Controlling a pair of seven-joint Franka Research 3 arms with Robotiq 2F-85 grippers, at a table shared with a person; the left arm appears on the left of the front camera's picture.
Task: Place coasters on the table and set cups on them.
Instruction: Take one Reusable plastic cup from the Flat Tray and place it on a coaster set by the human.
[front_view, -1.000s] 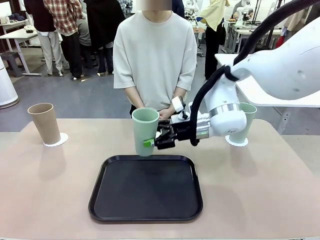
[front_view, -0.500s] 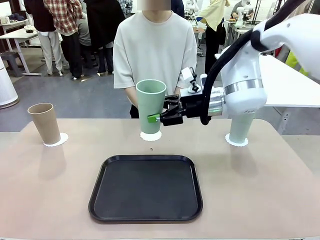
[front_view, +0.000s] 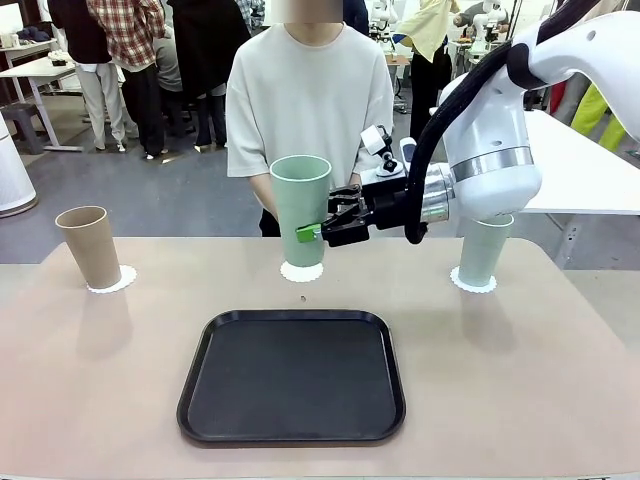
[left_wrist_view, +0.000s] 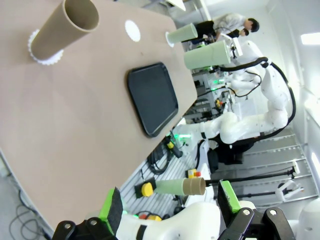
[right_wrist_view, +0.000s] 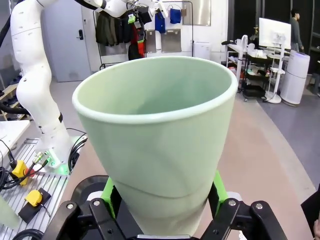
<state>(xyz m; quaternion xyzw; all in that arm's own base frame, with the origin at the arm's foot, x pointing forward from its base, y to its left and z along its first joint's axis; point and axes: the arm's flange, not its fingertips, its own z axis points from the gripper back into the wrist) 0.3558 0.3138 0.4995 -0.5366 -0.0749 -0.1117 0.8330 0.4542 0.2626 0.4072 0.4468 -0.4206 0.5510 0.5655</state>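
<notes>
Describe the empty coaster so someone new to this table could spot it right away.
Start at the black tray in the middle of the beige table and look just past its far edge, toward the person. There lies a small round white coaster with a scalloped edge. Unlike the two coasters at the far left and far right, nothing stands on it; a mint green cup hangs just above.

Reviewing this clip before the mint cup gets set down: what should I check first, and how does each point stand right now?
1. Right gripper shut on the held mint cup: ok.
2. Held cup upright: ok.
3. Middle coaster bare and free: ok.
4. Cup base directly over that coaster: cannot tell; it hangs above it in the front view, depth unclear.
5. Tan cup and other mint cup already on their coasters: ok.
6. Left gripper open, away from the drop spot: ok.
</notes>
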